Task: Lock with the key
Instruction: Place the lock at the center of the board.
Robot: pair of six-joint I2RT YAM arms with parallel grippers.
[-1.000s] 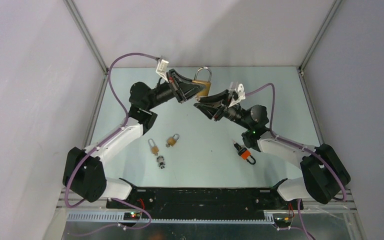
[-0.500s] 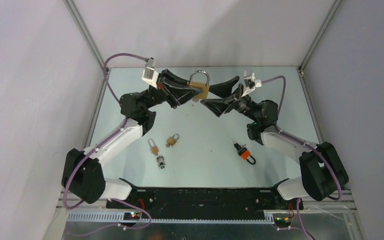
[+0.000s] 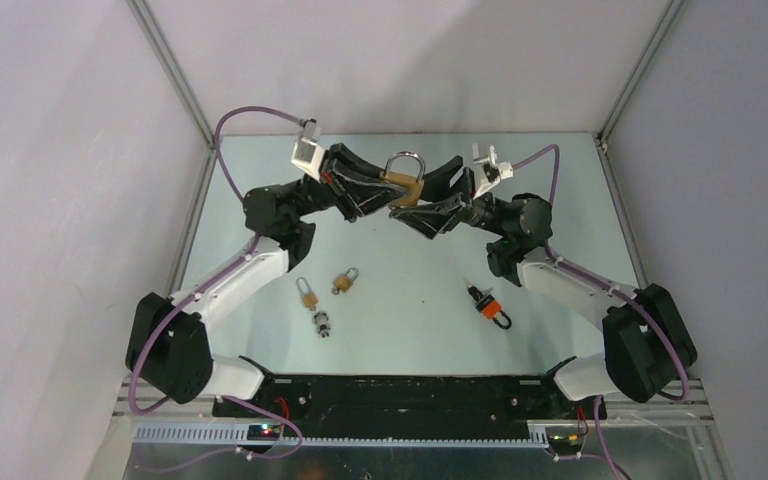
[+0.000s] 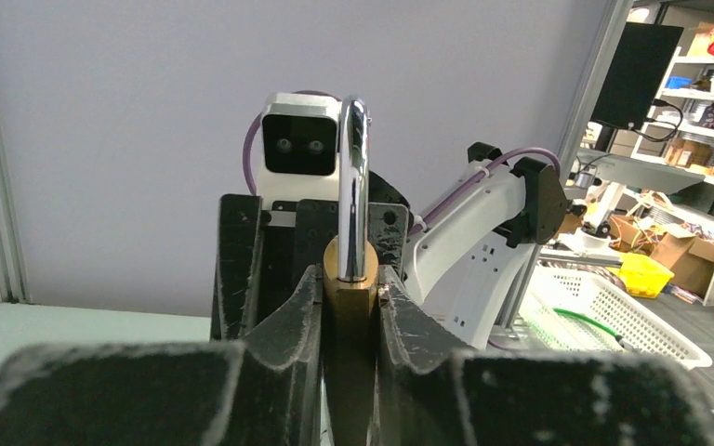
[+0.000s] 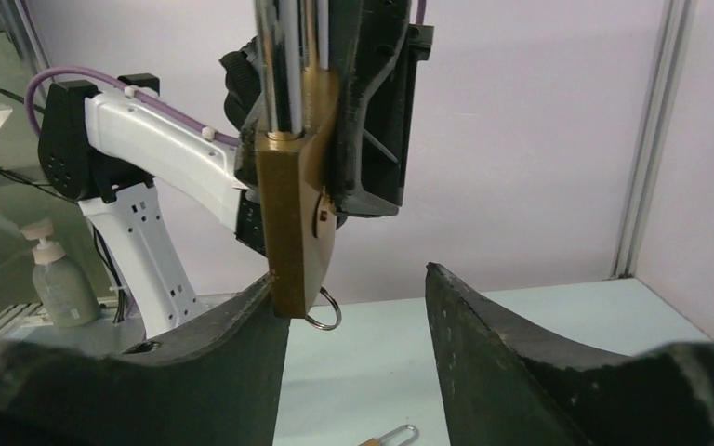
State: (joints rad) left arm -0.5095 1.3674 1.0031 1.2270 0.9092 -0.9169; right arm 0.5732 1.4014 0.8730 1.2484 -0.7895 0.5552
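While the left gripper point(image 4: 350, 279) is pinching the body of the brass padlock point(image 5: 293, 214) between its jaws, it is holding it above the far worktop point(image 3: 560, 200), probably so the keyhole end is facing the other arm. Just right of the padlock, the right gripper point(image 5: 349, 288) is hovering, jaws spread around the key ring point(image 5: 323, 313) dangling beneath it, seemingly to grip and turn it.

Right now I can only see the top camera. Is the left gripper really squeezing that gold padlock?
Observer: Yes. The left wrist view shows the left gripper pinching the padlock body from both sides, shackle up.
Operator: Is the right gripper biting it too?
Observer: No. The right wrist view shows the right gripper open, the padlock's bottom corner beside one finger.
Operator: Anything underneath?
Observer: A small metal ring hangs there.
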